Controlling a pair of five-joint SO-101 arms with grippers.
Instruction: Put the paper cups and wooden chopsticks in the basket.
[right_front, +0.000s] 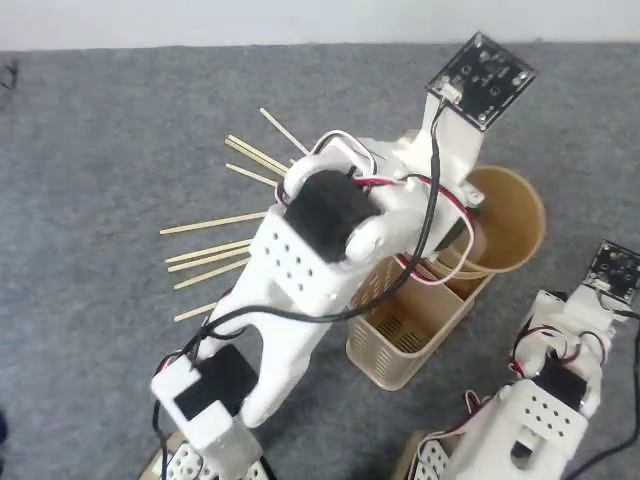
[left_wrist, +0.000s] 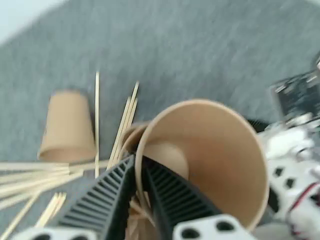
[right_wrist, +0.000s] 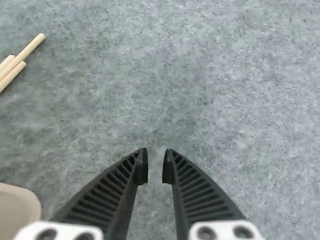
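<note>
The left tool (left_wrist: 138, 161) is found clenched on the rim of a paper cup (left_wrist: 215, 150), one finger inside the wall and one outside, with the cup's mouth turned toward the wrist camera. In the high view this paper cup (right_front: 510, 215) is held tilted at the right of centre, over the far end of the basket (right_front: 395, 350), and is judged not yet released. A second rim is noted just beneath the held cup; whether it belongs to a cup already lodged in the basket cannot be told. The basket's near compartment is seen to be empty. A second paper cup (left_wrist: 67, 125) is recorded upside down on the grey counter (right_front: 100, 130), beside the scattered sticks. The wooden chopsticks (right_front: 215, 250) are observed loose on the counter at the left of centre in the high view, fanned out and partly hidden by the left arm (right_front: 300, 260); none is seen inside the basket. The right tool (right_wrist: 155, 162) is noted at the lower right, pointed down at bare counter, its fingers drawn all but together on nothing, with three chopstick ends (right_wrist: 20, 57) lying well apart from it. Progress is assessed as early: one cup is at the point of delivery, while at least one cup and every visible chopstick are left to be collected.
</note>
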